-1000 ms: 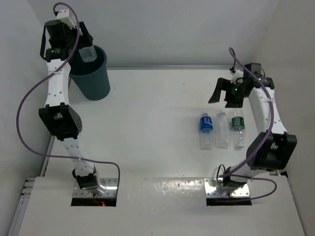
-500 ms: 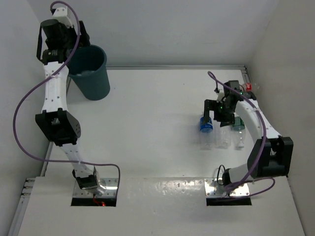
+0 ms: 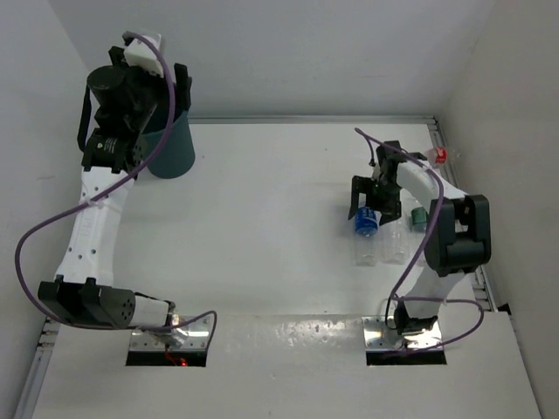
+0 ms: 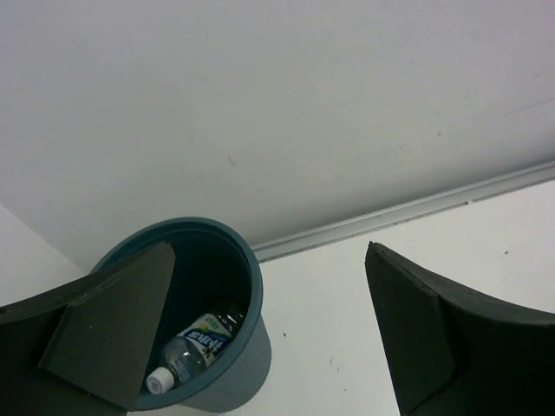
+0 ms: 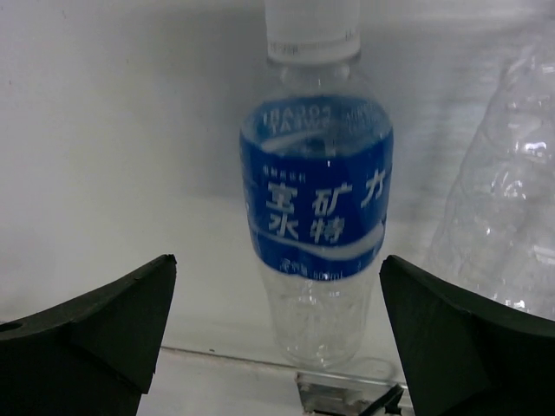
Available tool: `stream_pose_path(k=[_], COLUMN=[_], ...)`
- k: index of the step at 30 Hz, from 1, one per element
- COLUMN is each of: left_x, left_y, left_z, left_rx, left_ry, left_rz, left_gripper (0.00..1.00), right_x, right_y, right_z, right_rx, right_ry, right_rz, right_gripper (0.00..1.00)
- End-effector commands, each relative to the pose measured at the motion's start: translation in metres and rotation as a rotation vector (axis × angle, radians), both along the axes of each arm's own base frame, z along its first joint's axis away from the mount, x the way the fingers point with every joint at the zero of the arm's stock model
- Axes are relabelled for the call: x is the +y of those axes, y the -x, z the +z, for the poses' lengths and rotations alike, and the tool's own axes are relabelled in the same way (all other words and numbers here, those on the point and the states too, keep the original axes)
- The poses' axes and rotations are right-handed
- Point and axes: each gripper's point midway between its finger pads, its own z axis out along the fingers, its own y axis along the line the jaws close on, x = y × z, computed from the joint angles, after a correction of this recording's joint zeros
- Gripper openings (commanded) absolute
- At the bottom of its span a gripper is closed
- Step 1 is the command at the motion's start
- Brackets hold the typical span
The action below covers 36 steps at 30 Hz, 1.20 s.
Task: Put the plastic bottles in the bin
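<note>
The bin (image 3: 177, 155) stood at about ten o'clock on the table (image 3: 262, 227), near the back wall (image 3: 306, 52). The left arm (image 3: 96, 201) covered most of its rim in the top view. The left gripper (image 4: 270, 256) hung above it, jaws spread wide and nothing between them. Its wrist camera looked down into the bin, where a bottle with a blue-and-white label (image 4: 198, 340) lay on the bottom, its white cap toward seven o'clock in that view. Three more bottles lay side by side at about four o'clock on the table. The right gripper (image 5: 277, 260) was low over the blue-labelled bottle (image 5: 316, 225), fingers (image 5: 95, 329) parted wide to either side of it, with table showing in both gaps, so it gripped nothing. Just beside that bottle, toward three o'clock, lay the clear bottle (image 5: 512, 217). Beyond that, the green-labelled bottle (image 3: 419, 218) seemed to end the row, though the right arm (image 3: 454, 231) hid most of it. A small red object (image 3: 439, 155) sat at about two o'clock, near the table's right edge, well apart from the bottles.
</note>
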Motion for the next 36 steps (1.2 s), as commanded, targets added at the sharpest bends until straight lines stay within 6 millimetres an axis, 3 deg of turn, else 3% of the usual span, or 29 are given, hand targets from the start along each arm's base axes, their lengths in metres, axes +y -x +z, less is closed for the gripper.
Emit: stream_pose_path(k=[1,5,9,15,16,17,19,21,22,26,28,33,36], left_x=[-0.002,-0.016,-0.029,-0.047,-0.053,-0.060,-0.068,-0.096,-0.101,-0.145,-0.169,-0.201,-0.210], left_y=[0.009,0.015,0.023,0.028,0.029,0.032,0.036,0.051,0.060,0.099,0.117,0.147,0.152], left_z=[0.004,-0.016,-0.033,-0.050,-0.056,-0.065,-0.076,-0.090,-0.078,-0.091,-0.110,-0.124,-0.116], left_rx=[-0.032,0.024,0.071,0.154,0.185,0.216,0.264,0.312,0.266,0.366,0.471,0.540,0.542], left_ry=[-0.036,0.001,0.048,0.170,0.210,0.228,0.270,0.308,0.318,0.407,0.428,0.429,0.472], left_rz=[0.026,0.005,-0.025,-0.101,-0.123,-0.183,-0.251,-0.424,-0.488,-0.775,-0.916,-1.076,-1.118], left_gripper=[1.00,1.00,1.00,1.00,1.00,1.00,1.00,1.00,1.00,1.00,1.00,1.00,1.00], right_x=[0.006,0.009,0.015,0.020,0.022,0.023,0.028,0.040,0.049,0.089,0.113,0.162,0.187], right_y=[-0.023,-0.023,-0.030,-0.042,-0.041,-0.042,-0.044,-0.049,-0.053,-0.074,-0.077,-0.072,-0.064], right_z=[0.000,-0.018,-0.026,-0.030,-0.031,-0.028,-0.022,0.000,0.011,0.105,0.161,0.255,0.287], right_rx=[-0.035,0.000,0.008,-0.004,-0.002,-0.015,-0.030,-0.074,-0.095,-0.334,-0.475,-0.681,-0.779], right_ry=[-0.002,0.017,0.028,0.031,0.018,0.010,-0.018,-0.090,-0.137,-0.339,-0.409,-0.612,-0.681], right_rz=[-0.018,-0.016,0.005,0.033,0.042,0.063,0.074,0.114,0.124,0.187,0.222,0.308,0.377], right_gripper=[0.99,0.97,0.86,0.61,0.55,0.43,0.31,0.22,0.21,0.18,0.17,0.16,0.15])
